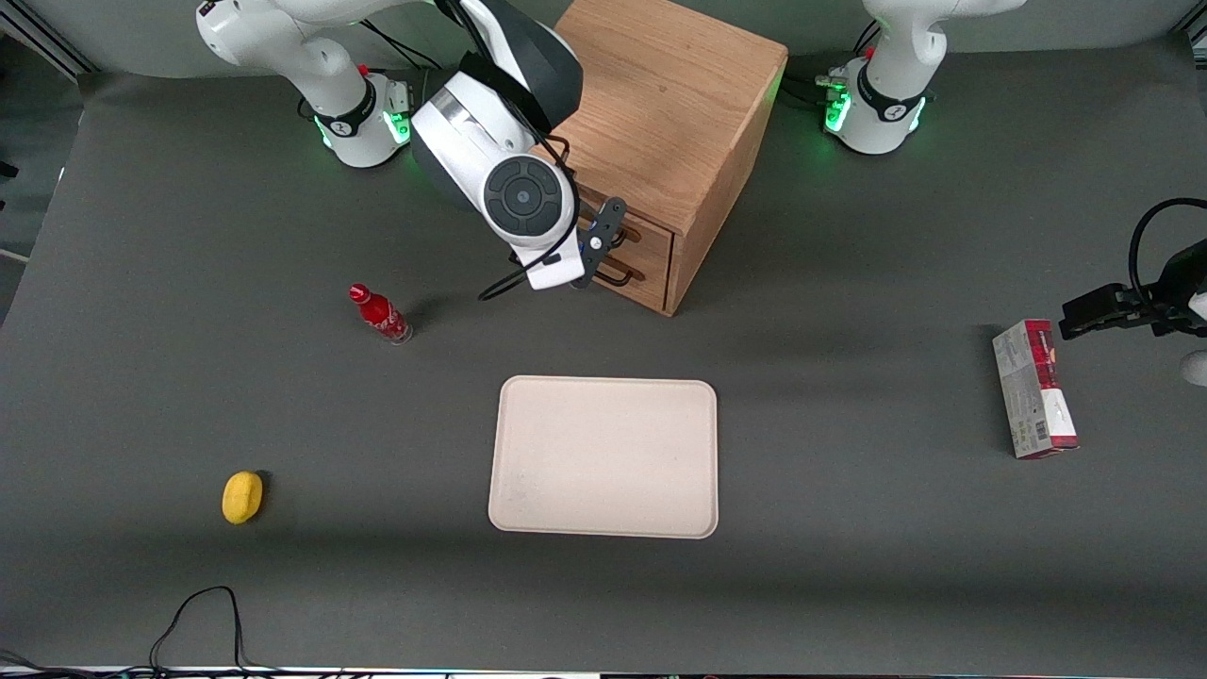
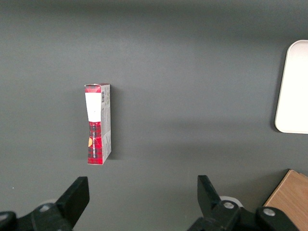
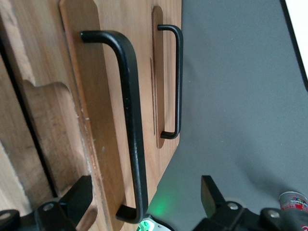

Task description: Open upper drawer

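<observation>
The oak cabinet (image 1: 660, 104) stands toward the back of the table with both drawer fronts flush and shut. The upper drawer (image 1: 651, 238) carries a black wire bar handle (image 3: 131, 120), and the bottom drawer's matching handle (image 3: 175, 82) lies farther from the wrist camera, close to the table. My right gripper (image 1: 596, 247) hovers directly in front of the drawer fronts. It is open (image 3: 144, 202), and one end of the upper handle sits between its fingers (image 3: 77, 197) without touching either.
A beige tray (image 1: 604, 456) lies nearer the front camera than the cabinet. A red bottle (image 1: 380, 314) stands beside the gripper's arm, and a yellow object (image 1: 242, 497) rests near the front edge. A red-and-white box (image 1: 1034, 389) lies toward the parked arm's end.
</observation>
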Robot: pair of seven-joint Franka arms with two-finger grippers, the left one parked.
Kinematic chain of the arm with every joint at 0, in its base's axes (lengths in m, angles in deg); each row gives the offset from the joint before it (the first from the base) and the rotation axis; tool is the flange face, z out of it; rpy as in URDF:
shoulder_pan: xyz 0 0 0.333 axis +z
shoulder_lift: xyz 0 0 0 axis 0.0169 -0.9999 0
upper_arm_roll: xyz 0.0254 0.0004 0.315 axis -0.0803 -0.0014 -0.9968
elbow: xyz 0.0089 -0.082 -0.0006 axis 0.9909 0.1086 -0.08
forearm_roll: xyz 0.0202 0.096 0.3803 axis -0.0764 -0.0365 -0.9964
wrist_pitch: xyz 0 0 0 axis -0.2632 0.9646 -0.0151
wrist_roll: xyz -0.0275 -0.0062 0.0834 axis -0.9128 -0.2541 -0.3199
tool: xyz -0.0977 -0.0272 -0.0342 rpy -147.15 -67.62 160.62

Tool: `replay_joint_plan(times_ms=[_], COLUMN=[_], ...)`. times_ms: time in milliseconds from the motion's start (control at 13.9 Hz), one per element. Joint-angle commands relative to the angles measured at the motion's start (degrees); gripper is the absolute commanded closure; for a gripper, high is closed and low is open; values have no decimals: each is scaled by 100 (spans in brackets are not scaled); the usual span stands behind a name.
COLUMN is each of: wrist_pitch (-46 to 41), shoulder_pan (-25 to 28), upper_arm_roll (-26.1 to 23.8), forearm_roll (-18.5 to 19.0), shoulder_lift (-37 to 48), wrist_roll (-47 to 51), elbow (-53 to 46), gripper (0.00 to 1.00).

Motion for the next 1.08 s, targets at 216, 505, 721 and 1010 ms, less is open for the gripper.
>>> replay_joint_plan(times_ms=[216, 505, 721, 1010], wrist_pitch=[-41, -24, -6, -6], shoulder_pan=[-117, -135, -144, -232], upper_arm_roll=[62, 62, 62, 62], forearm_roll=[-104, -122, -122, -87], shoulder_lift=[-132, -150, -229, -422], wrist_roll=[-105, -96, -87, -96], elbow=[-178, -161, -196, -626], gripper=[0, 0, 0, 0])
